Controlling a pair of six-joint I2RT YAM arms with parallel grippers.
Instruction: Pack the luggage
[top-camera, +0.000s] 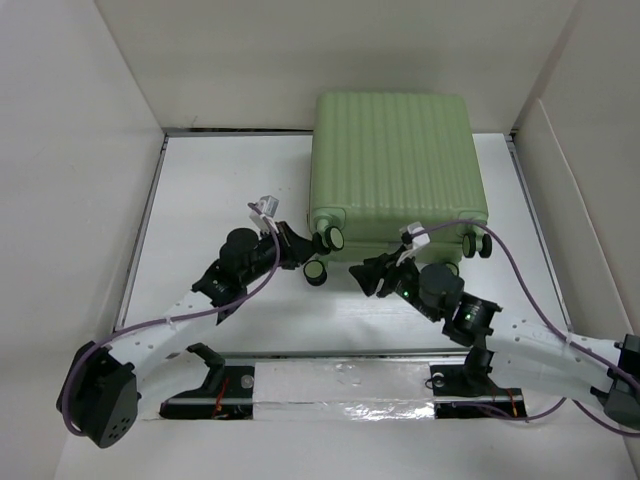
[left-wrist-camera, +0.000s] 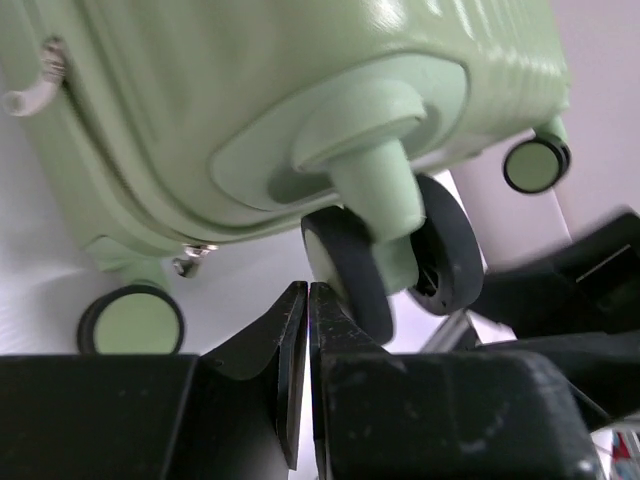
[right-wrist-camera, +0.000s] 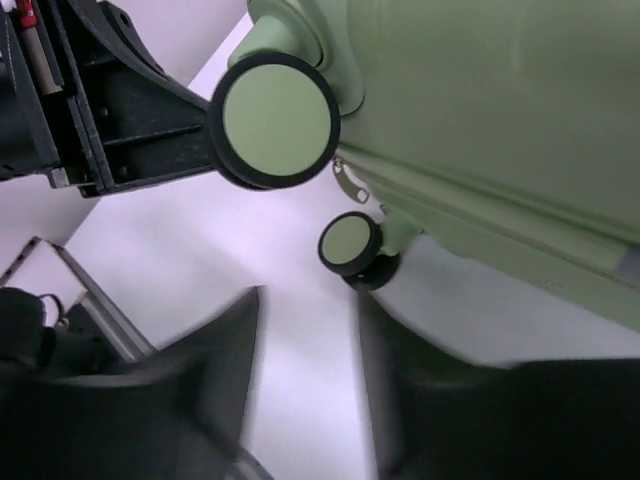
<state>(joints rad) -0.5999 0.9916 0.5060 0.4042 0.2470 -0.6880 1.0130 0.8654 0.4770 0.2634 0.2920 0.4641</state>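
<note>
With its two black fingers pressed flat together on nothing, left gripper (left-wrist-camera: 308, 330) poised just below the nearest black-tyred, pale-green caster wheel (left-wrist-camera: 350, 265) of the pale-green ribbed hard-shell suitcase (top-camera: 397, 160). Spread apart and blurred in the wrist view, right gripper (right-wrist-camera: 305, 390) holding nothing, aimed at the white desk (top-camera: 215, 200) under the case's wheeled end, with another green-faced wheel (right-wrist-camera: 350, 245) just ahead. Seen from above, both arms converging on the near, wheeled end of the case, left (top-camera: 290, 245) by its near-left corner, right (top-camera: 372, 275) under its middle.

Suitcase lying flat and shut toward the far edge of the desk, right of centre, wheels pointing at the arm bases, zip pull (left-wrist-camera: 35, 85) dangling on the side seam. No clothes or other loose contents visible anywhere.

Could fit either stage: closed before filling, or filled and zipped again; not settled here. Judged step: positioning or steadying the case by its wheeled end. Any next contact calls for care with swivelling casters, likely to turn away under a push, and with the closeness of the two grippers.
</note>
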